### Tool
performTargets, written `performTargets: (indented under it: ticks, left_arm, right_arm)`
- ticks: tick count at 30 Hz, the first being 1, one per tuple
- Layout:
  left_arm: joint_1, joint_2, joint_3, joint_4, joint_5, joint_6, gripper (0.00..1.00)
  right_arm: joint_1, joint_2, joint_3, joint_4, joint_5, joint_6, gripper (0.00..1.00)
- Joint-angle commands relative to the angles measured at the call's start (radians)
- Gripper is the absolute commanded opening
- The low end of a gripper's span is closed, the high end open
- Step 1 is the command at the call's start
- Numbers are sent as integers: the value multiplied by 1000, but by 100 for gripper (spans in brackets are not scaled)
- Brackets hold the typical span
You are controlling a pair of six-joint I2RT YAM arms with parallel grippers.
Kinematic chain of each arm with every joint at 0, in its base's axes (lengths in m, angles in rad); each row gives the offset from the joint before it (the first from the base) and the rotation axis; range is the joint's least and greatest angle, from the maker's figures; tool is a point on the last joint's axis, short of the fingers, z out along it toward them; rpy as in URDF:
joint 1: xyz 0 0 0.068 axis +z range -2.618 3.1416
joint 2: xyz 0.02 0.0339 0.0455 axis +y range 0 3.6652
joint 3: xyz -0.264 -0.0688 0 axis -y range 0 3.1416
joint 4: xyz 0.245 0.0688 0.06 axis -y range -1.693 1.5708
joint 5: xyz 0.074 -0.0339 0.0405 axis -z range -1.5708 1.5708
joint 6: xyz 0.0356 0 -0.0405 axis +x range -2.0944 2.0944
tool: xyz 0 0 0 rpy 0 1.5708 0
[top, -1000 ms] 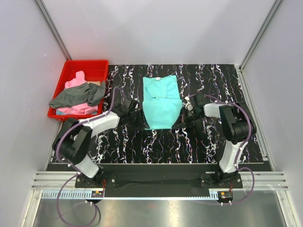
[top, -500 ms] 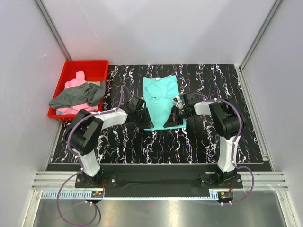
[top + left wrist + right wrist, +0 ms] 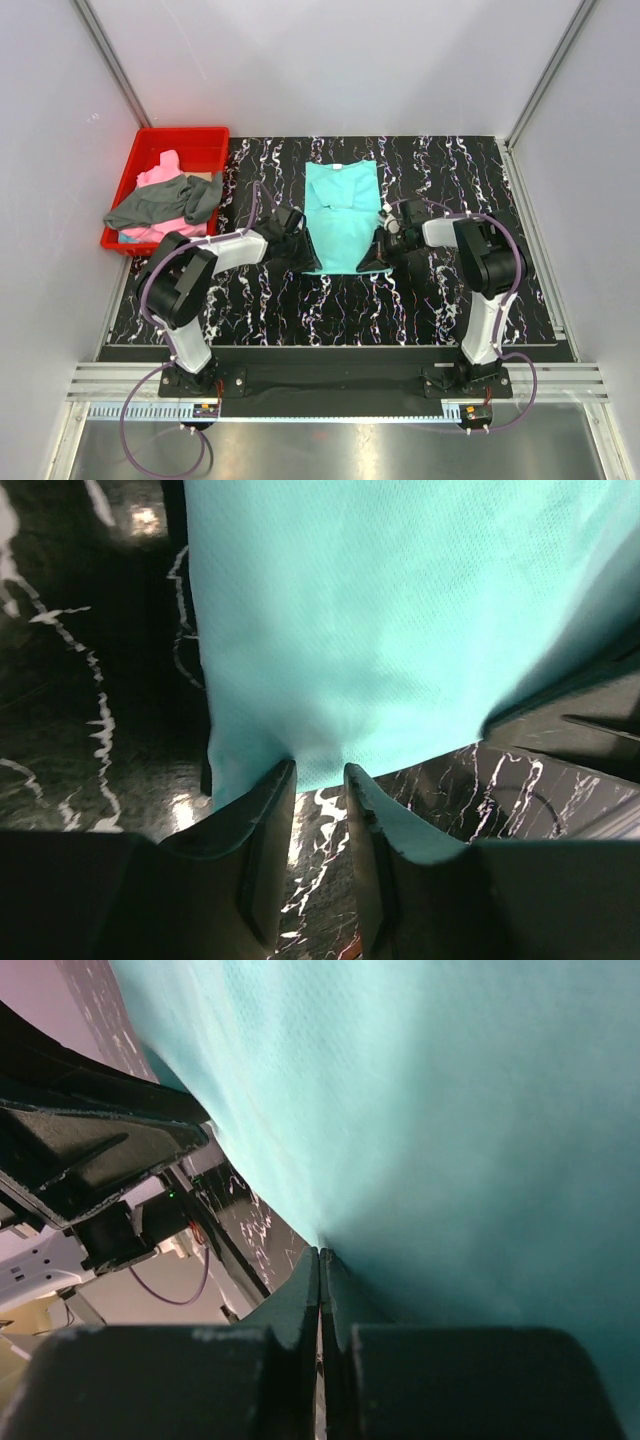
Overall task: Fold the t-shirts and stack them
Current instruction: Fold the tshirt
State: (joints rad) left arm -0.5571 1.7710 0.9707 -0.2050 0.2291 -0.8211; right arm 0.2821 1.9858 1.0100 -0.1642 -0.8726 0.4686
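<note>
**First shirt part-folded; two not started**

Right tool: jaws pressed together with no gap, and teal cloth puckers straight out of the tips. I judge it to be holding the near hem of the teal t-shirt.

Left tool: jaws narrowly apart, with bare worktop showing through the gap. The hem touches the tips and bunches against one finger, but no cloth sits between the jaws, so no firm hold is confirmed.

The two tools stand at opposite near corners of the same hem, and the garment runs away from both tips. It lies as a narrow strip with its sleeves turned inward. The lengthwise fold therefore appears done, and the cross fold is not yet made.

Well off beyond the left tool, away from the right one, stands the red bin. In it the pink t-shirt lies crumpled under the dark grey t-shirt, which is draped over the bin's left rim. Neither is folded, and no stack exists.

Obstructions: none on the strip itself. The uneven hold between the two sides may skew the next fold.
</note>
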Motion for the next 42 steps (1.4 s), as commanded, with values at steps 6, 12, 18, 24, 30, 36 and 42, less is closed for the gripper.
performTargets:
  ticks: [6,12,18,24,30,36,42]
  left_arm:
    - [14,-1,-29,-123,-129,39,35]
    - [14,1,-52,-108,-111,23,35]
    - [13,-79,-17,-162,-77,34,41]
    - [20,-170,115,-232,9,71,53]
    - [117,-163,197,-248,29,172,55]
    - [235,-75,221,-93,191,250,52]
    - [293,65,281,45,315,198,51]
  right_arm:
    - [-63,-55,-50,-52,52,-71,0]
    - [-87,-16,-70,-40,93,-59,0]
    - [-89,-131,-82,-90,110,-59,1]
    - [-89,-274,27,-224,191,-61,23]
    - [-93,-217,192,-307,308,-116,38]
    - [-113,-65,375,-310,287,-180,15]
    - [-135,82,544,-345,253,-217,15]
